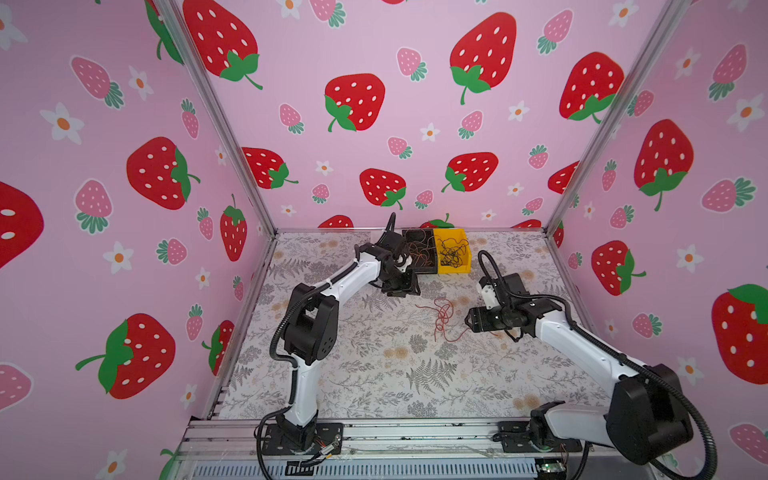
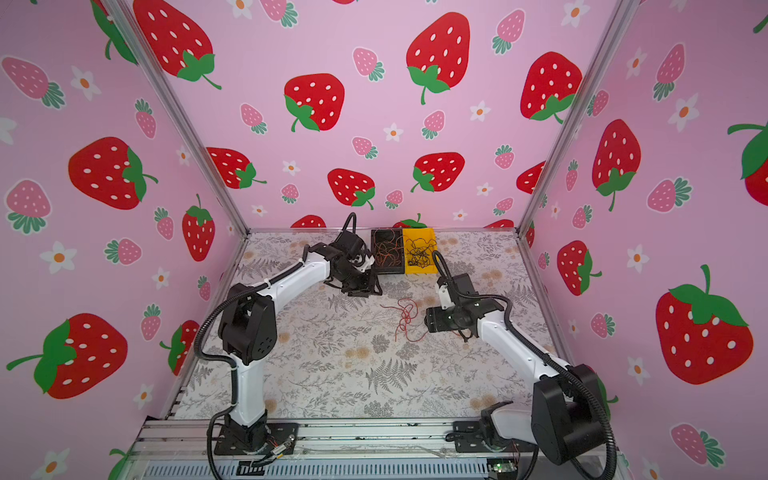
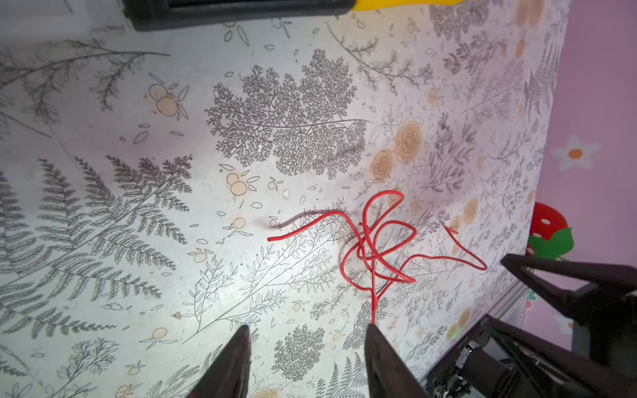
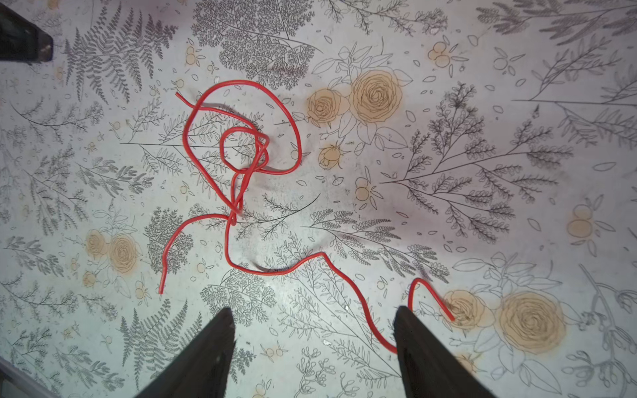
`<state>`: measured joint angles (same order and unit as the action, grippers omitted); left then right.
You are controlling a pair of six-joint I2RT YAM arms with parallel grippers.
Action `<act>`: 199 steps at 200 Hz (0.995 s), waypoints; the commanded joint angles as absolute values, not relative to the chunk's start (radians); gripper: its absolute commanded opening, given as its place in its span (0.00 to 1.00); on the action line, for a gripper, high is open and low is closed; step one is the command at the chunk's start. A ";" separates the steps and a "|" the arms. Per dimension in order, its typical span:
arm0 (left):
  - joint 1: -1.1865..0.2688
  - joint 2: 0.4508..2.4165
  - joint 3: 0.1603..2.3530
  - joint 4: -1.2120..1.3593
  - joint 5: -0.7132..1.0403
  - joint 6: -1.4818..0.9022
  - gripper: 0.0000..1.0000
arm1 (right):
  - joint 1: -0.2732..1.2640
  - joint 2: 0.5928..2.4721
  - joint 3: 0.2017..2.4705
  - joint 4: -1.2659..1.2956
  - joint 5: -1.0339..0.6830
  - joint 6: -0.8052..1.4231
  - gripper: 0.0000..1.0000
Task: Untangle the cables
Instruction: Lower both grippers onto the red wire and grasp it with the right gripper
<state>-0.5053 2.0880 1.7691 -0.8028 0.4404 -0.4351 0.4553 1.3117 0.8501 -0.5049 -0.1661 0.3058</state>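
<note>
Right up front, the silver aluminium rail (image 1: 415,432) runs along the bench's near edge, with the white-and-black left arm (image 1: 305,395) and right arm (image 1: 582,411) bolted on toward either near corner. Past that it's the fern-and-rose printed bench top (image 1: 374,374), and about mid-bench, a bit right of centre, lies the loose tangle of thin red cable (image 1: 442,313), knotted in the middle with its ends trailing off. The left gripper (image 3: 306,330) hangs just in front of the black rectangular plastic tray (image 1: 428,271), fingers spread, gripping nothing. One cable end runs up to a fingertip in the left wrist view, and I can't tell if it touches. The right gripper (image 4: 313,313) hovers just right of the tangle, jaws apart and empty too, with a strand slipping out of sight behind one finger. At the middle of the far edge, the tray holds curly orange and red wires (image 1: 419,253) and touches the yellow plastic bin (image 1: 455,268) of curly black wires (image 1: 451,253).
</note>
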 commanded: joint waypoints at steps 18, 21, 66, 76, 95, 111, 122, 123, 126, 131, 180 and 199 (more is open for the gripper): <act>-0.526 2.155 1.838 -0.926 0.403 -0.737 0.55 | 0.466 1.344 0.821 -0.527 -0.137 0.354 0.77; -0.526 2.151 1.832 -0.915 0.402 -0.761 0.55 | 0.466 1.342 0.817 -0.525 -0.136 0.356 0.77; -0.563 2.100 1.697 -0.758 0.344 -1.051 0.57 | 0.469 1.344 0.756 -0.487 -0.177 0.371 0.78; -0.569 2.103 1.676 -0.741 0.335 -1.098 0.57 | 0.469 1.347 0.745 -0.471 -0.175 0.364 0.78; -0.575 2.122 1.643 -0.688 0.348 -1.183 0.57 | 0.469 1.373 0.751 -0.464 -0.174 0.342 0.77; -0.579 2.140 1.655 -0.674 0.327 -1.217 0.57 | 0.469 1.393 0.764 -0.471 -0.174 0.323 0.76; -0.580 2.152 1.682 -0.689 0.299 -1.217 0.57 | 0.469 1.403 0.769 -0.477 -0.168 0.309 0.76; -0.581 2.153 1.684 -0.690 0.298 -1.217 0.57 | 0.469 1.402 0.769 -0.478 -0.168 0.308 0.76; -0.581 2.154 1.689 -0.694 0.287 -1.218 0.57 | 0.469 1.403 0.770 -0.478 -0.166 0.304 0.75; -0.582 2.158 1.697 -0.701 0.272 -1.220 0.57 | 0.469 1.406 0.769 -0.481 -0.166 0.299 0.75; -0.590 2.213 1.734 -0.693 0.235 -1.287 0.54 | 0.469 1.434 0.758 -0.479 -0.190 0.259 0.69; -0.601 2.236 1.765 -0.707 0.230 -1.287 0.52 | 0.469 1.436 0.758 -0.471 -0.195 0.252 0.68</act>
